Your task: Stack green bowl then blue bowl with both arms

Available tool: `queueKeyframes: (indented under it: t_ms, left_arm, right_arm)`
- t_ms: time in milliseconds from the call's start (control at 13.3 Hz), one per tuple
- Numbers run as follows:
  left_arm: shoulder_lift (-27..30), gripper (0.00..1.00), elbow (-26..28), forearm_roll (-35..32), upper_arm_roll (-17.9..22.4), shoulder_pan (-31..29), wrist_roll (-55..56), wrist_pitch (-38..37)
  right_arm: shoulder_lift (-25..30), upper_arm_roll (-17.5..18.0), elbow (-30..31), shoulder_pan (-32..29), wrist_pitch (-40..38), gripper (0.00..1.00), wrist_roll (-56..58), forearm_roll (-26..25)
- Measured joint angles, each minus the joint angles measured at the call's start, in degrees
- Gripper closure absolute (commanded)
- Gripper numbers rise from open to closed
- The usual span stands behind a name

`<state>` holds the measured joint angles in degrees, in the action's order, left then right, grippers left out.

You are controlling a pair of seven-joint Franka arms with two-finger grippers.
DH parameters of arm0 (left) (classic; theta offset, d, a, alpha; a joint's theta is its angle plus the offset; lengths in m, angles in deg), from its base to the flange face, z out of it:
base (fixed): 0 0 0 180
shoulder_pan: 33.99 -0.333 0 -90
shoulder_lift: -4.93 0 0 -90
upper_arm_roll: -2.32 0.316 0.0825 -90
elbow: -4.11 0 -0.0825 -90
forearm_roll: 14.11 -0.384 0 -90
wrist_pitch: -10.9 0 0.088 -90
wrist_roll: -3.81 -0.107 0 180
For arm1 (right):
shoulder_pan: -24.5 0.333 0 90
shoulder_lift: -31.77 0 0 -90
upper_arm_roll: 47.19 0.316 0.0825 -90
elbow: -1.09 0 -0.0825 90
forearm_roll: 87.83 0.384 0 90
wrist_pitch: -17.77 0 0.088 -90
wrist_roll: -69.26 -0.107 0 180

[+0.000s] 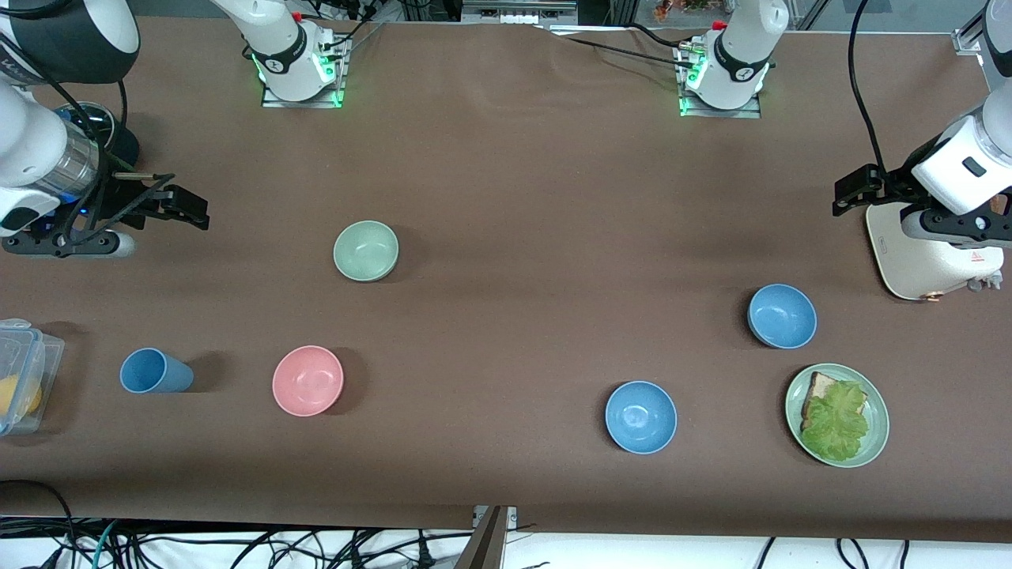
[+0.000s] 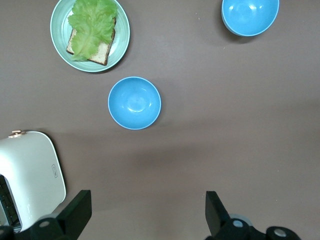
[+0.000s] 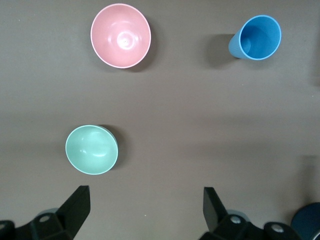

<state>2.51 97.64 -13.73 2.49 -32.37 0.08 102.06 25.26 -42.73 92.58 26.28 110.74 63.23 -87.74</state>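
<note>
Right gripper, front view: my right gripper (image 1: 186, 207) hangs spread and empty over the table edge at the right arm's end, and I see the green bowl (image 1: 365, 250) sitting toward the table's middle from it, a little nearer the front camera.
Left gripper, front view: my left gripper (image 1: 858, 190) hangs over the opposite edge, beside a white appliance (image 1: 921, 257); I read its fingers as parted, holding nothing.
Blue bowls, front view: one blue bowl (image 1: 782, 316) lies near the left gripper; a second blue bowl (image 1: 640, 416) sits closer to the front edge.
Left wrist view: fingers (image 2: 75, 212) wide apart, the near blue bowl (image 2: 134, 103) ahead of them.
Right wrist view: fingers (image 3: 75, 207) released, green bowl (image 3: 92, 149) just ahead, off-centre toward one finger.
Judgement: I take the right arm for green, the left for blue.
</note>
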Motion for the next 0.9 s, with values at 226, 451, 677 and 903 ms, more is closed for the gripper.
queueKeyframes:
  t_ms: [226,451,677,903]
  left_arm:
    - [0.00,0.00,0.00,0.00,-0.06,0.00,0.00,0.00]
    - [0.00,0.00,0.00,0.00,-0.07,0.00,0.00,0.00]
    - [0.00,0.00,0.00,0.00,-0.06,0.00,0.00,0.00]
    - [0.00,0.00,0.00,0.00,-0.07,0.00,0.00,0.00]
  right_arm:
    - [-0.11,0.97,0.48,1.62,-0.20,0.00,-0.58,0.04]
    - [-0.12,1.56,1.51,2.38,-0.18,0.00,-1.24,0.04]
    - [-0.11,1.55,1.76,2.35,-0.16,0.00,-1.20,0.06]
    - [-0.11,1.55,1.86,2.34,-0.16,0.00,-1.11,0.28]
